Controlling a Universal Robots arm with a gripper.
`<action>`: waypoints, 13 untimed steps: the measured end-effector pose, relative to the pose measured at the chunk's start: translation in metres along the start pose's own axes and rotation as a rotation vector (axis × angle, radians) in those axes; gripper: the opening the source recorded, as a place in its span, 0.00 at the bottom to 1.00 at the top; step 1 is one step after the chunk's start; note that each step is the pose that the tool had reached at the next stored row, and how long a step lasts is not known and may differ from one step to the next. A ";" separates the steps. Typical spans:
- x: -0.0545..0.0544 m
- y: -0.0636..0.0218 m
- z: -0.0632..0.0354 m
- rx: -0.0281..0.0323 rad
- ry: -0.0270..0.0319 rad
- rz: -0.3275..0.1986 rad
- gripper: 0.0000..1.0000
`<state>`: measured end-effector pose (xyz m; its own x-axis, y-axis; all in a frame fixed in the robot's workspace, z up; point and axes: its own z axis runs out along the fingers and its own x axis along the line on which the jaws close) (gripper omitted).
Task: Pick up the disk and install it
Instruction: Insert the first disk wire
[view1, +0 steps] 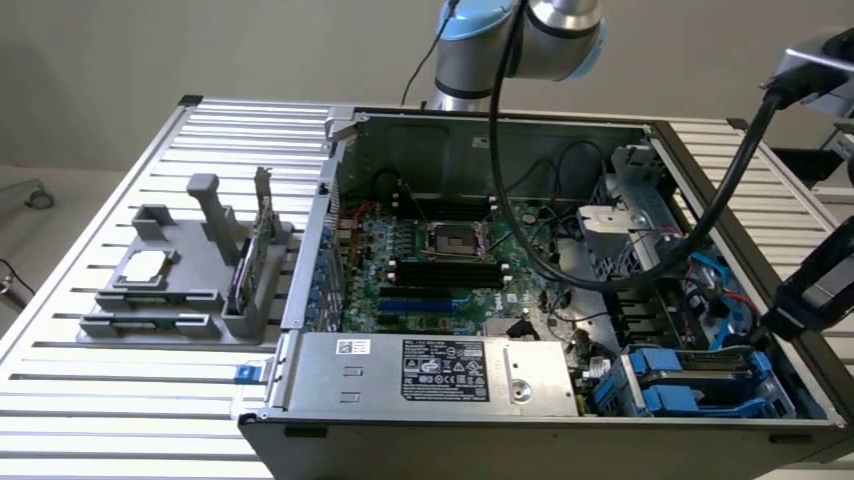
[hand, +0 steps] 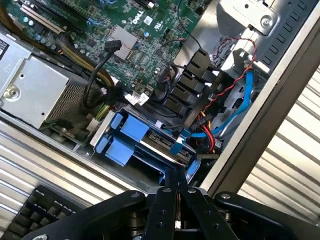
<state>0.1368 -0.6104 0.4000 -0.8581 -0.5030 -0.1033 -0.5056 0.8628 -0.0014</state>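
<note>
Disk (hand: 142, 136): glossy blue plastic carrier. Claw (hand: 177, 192): matt black finish. Table (view1: 80, 392): ribbed bare metal.

The blue-framed metal disk (view1: 694, 380) sits in the open grey metal computer case (view1: 494, 118), at the exterior view's right of the silver box-shaped power supply (view1: 427, 370).

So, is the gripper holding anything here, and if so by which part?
Nothing is held: the gripper has its jaws shut and empty, above the disk, which sits inside the computer case.

The disk (view1: 687, 378) (hand: 135, 132), silver-grey metal framed by a bright blue plastic carrier, is sitting just beside the power supply (view1: 427, 372), at that unit's cable end.
</note>
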 end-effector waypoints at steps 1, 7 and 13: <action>0.000 0.0000 0.0000 0.0018 0.0000 0.018 0.11; 0.000 0.0000 0.0013 0.0107 0.0041 0.124 0.11; 0.000 0.0000 0.0030 0.0186 0.0098 0.231 0.11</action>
<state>0.1367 -0.6104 0.3971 -0.9517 -0.2924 -0.0933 -0.2939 0.9558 0.0028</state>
